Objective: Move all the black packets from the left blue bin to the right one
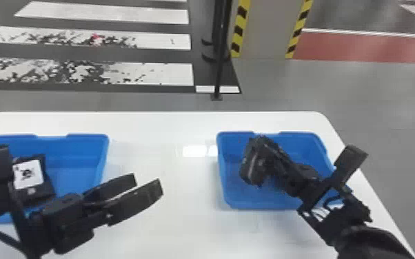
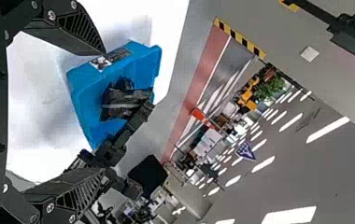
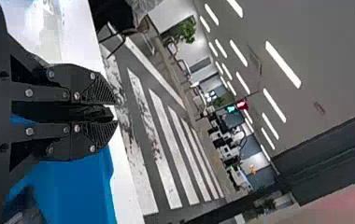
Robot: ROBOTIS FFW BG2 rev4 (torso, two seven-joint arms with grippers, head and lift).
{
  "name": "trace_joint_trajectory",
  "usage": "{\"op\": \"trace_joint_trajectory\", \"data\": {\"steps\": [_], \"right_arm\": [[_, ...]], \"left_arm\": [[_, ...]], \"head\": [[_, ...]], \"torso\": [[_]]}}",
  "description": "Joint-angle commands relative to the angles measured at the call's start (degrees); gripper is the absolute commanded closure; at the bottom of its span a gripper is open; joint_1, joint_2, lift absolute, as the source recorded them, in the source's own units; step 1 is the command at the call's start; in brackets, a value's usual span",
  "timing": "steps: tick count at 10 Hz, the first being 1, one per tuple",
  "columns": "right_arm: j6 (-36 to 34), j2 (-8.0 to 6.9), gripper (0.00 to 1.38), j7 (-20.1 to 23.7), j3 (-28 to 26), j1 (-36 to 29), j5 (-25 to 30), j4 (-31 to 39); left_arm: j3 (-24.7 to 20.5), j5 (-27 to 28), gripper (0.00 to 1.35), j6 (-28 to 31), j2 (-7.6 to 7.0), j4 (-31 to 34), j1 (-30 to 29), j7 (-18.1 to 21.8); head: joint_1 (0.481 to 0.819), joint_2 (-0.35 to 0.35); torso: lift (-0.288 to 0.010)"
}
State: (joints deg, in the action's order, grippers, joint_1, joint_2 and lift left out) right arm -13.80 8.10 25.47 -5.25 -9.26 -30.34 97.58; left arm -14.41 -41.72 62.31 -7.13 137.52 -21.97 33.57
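Your right pincer grips a black packet over the right bin, right of centre in the head view. Centre it, lower, then release gently. Left pincer is open, lower left; second packet lies in the left bin.

Under the right claw, a smooth plastic bin; in its grip, a crinkled, shiny packet; below, the glossy worktop.

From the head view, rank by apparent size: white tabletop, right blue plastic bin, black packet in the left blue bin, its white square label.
White tabletop
Right blue plastic bin
Black packet
White square label
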Motion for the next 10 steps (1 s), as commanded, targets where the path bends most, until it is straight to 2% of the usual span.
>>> {"op": "trace_joint_trajectory", "data": {"steps": [1, 2, 3, 7, 9, 10], "right_arm": [[1.0, -0.10, 0.47, 0.0, -1.6, -0.7, 2.9, -0.3], [2.1, -0.10, 0.19, 0.0, -2.1, -2.4, 4.5, 1.2], [3.7, -0.45, 0.10, -0.8, -2.1, -4.9, 5.8, 3.9], [6.8, -4.14, 0.12, -4.6, -2.1, -22.2, 14.5, 21.7], [8.6, -5.99, 0.12, -6.0, -2.1, -30.4, 15.6, 28.8], [8.9, -6.43, 0.12, -6.4, -2.1, -33.9, 15.3, 31.7]], "left_arm": [[-1.8, 0.1, 0.17, -0.4, 0.19, 0.2, -0.4, 0.0], [-3.5, 0.9, 0.18, -0.6, 0.36, 0.2, -0.5, 0.0], [-5.5, 2.0, 0.18, -0.6, 0.36, 0.4, -0.4, -0.1], [-13.9, 7.9, 0.18, 1.0, 0.80, 0.2, -0.2, -0.8], [-17.0, 10.9, 0.18, 2.2, 0.89, -0.1, 0.2, -1.9], [-18.3, 12.9, 0.18, 3.1, 0.80, -0.6, 0.7, -2.6]], "head": [[0.695, -0.125], [0.695, -0.133], [0.695, -0.132], [0.695, -0.039], [0.695, 0.031], [0.695, 0.068]], "torso": [[-0.154], [-0.154], [-0.154], [-0.154], [-0.154], [-0.154]]}}
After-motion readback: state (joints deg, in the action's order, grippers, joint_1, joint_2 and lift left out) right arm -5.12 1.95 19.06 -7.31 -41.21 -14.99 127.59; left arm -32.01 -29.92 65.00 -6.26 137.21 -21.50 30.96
